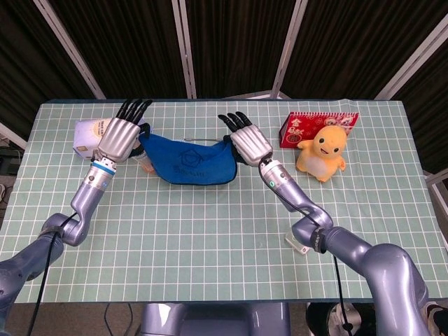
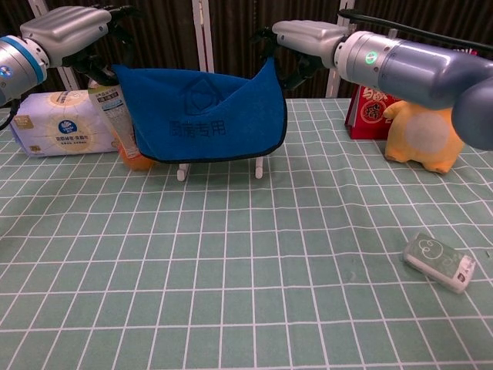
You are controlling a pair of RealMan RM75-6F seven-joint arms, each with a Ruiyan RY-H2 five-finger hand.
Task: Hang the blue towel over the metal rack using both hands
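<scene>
On the green checked table (image 2: pixel 231 254), the blue towel (image 2: pixel 202 116) was held stretched by its top corners, pinched by the left hand (image 2: pixel 73 27) and right hand (image 2: pixel 304 37), so it could be draped over the metal rack (image 2: pixel 260 166) behind.

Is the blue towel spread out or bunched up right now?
Spread out: the blue towel hangs as a wide sheet, its top corners held by the left hand and right hand.
</scene>
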